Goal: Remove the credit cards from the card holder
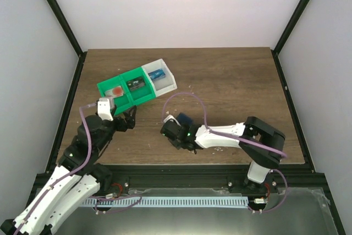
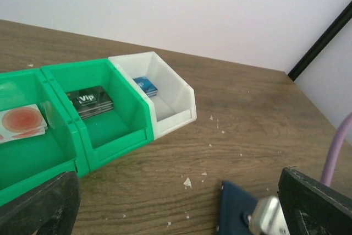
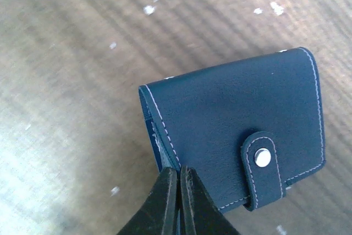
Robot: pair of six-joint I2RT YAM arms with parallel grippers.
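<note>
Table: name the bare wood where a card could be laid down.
Free: the table's right half, from the white bin to the right edge, and the strip behind the bins. Crowded: near-left, among the green bins, left gripper, card holder and right gripper.

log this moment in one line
card holder: closed, snap fastened | right fingers: shut at its edge | left fingers: open, near trays

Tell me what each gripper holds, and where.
The left gripper is open and empty. The right gripper is shut at the card holder edge; a pinch cannot be told.
</note>
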